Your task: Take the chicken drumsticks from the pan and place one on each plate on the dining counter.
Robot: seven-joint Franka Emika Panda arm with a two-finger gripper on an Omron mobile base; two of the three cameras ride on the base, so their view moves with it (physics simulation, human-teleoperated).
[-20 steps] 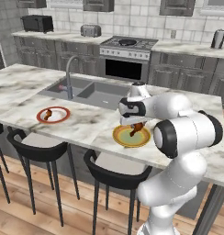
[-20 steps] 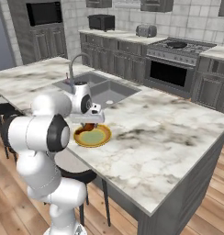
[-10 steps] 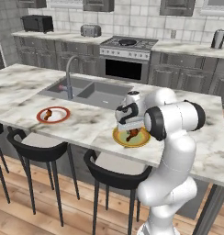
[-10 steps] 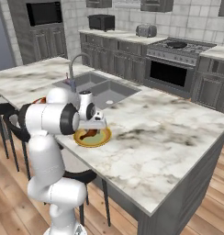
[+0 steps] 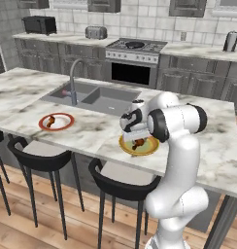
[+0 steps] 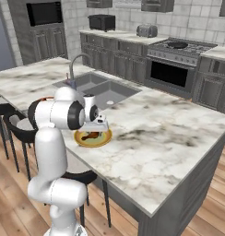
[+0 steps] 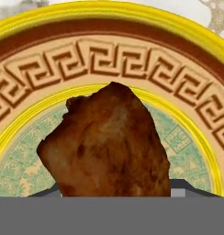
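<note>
Since a moment ago the arm has folded tighter over the yellow plate [image 5: 138,145], its elbow swinging round while the end effector [image 5: 133,133] has stayed low above the dish. Taking that plate as the landmark: it sits near the front edge of the tabletop [image 6: 179,138], just above the bar stools [image 5: 120,182], handy for a diner. Right over its centre, in the hand view, a drumstick [image 7: 107,147] fills the space between the dark finger tips, thick end toward the camera, the plate's patterned rim [image 7: 109,59] ringing it. From the base views the meat looks to be lying on the plate, with the end effector just above it; the fingers stand partly apart, but I cannot tell whether they still pinch the drumstick or have let it go. My guess is the piece is being set down here on purpose, centred so it won't roll off. Further along the tabletop, well to the side of the yellow plate, the red-rimmed plate [image 5: 56,121] already carries the other drumstick [image 5: 51,120]. Behind the yellow plate lies the steel sink [image 5: 98,97] with its faucet [image 5: 73,80]. Farthest back, on the stove [image 5: 135,46], rests the pan [image 6: 178,44].
</note>
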